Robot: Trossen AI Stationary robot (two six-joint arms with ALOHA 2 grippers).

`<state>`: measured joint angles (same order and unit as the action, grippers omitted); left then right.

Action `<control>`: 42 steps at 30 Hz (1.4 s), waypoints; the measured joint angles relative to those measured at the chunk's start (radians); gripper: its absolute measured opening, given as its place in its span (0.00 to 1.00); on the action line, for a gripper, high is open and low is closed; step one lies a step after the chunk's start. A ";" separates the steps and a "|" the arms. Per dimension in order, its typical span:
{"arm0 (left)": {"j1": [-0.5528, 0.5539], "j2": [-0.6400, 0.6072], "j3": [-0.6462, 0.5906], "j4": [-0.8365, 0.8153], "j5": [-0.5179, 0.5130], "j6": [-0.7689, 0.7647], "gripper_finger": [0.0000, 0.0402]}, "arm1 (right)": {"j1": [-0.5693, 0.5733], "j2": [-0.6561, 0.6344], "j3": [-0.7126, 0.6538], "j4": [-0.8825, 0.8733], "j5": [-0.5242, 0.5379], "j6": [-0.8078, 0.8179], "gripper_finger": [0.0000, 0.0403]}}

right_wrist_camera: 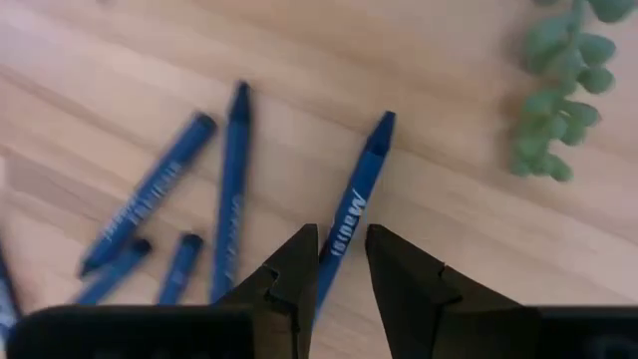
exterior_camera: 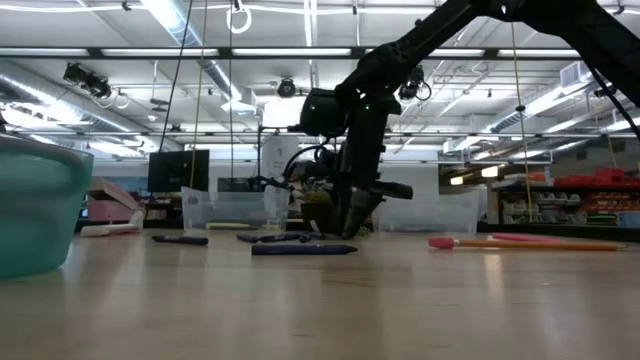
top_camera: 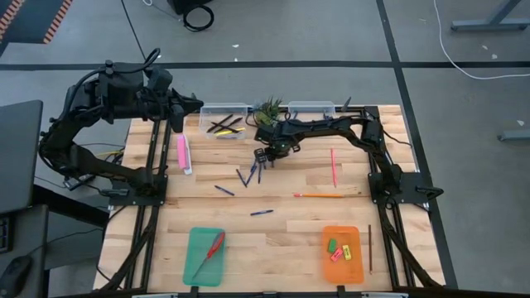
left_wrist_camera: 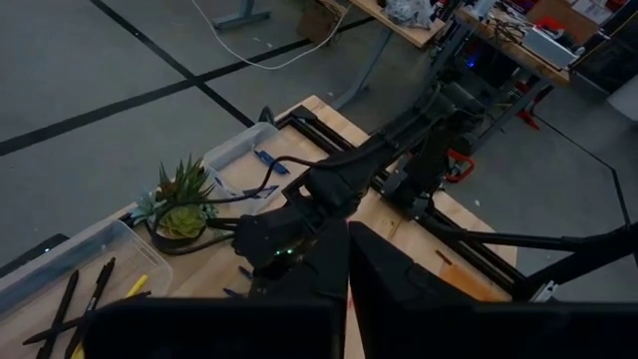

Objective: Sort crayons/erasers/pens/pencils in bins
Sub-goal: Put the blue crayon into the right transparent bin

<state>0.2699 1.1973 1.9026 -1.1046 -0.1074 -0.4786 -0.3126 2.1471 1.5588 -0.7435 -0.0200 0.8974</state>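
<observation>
The left gripper (top_camera: 192, 104) is hanging clear of the table's far left corner, its fingers pressed together on nothing, just beside the pink box (top_camera: 182, 153) and short of the clear bin (top_camera: 224, 109) that is holding the dark pens (top_camera: 222, 126). Moving rightward, the loose blue crayons (top_camera: 246, 175) are lying fanned on the bare wood near the table's middle, with another crayon (top_camera: 262, 213) lying apart nearer the front. The right gripper (top_camera: 267, 156) is reaching down over that cluster, its fingers (right_wrist_camera: 289, 274) standing part open and straddling one blue crayon (right_wrist_camera: 354, 214) near its lower half; whether they are pinching it yet I cannot tell. That crayon is looking light, stiff and smooth-skinned, likely to roll or swivel if caught near an end, so a hold across the middle of the barrel should be carrying it best. Further back the potted plant (top_camera: 270, 110) is sitting close by, and the long orange pencil (top_camera: 319, 195) is lying well apart
</observation>
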 joint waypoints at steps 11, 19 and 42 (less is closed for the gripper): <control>0.000 0.000 0.000 0.000 0.000 0.001 0.06 | 0.002 0.003 0.022 -0.121 -0.008 -0.085 0.25; 0.000 0.000 0.000 0.000 0.000 0.002 0.04 | -0.001 0.003 0.022 -0.140 0.003 -0.106 0.19; 0.000 0.000 0.000 0.001 0.000 0.043 0.03 | 0.000 -0.222 0.018 -0.308 0.041 -0.212 0.01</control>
<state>0.2699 1.1973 1.9026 -1.1034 -0.1074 -0.4351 -0.3122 1.9253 1.5764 -1.0515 0.0211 0.6857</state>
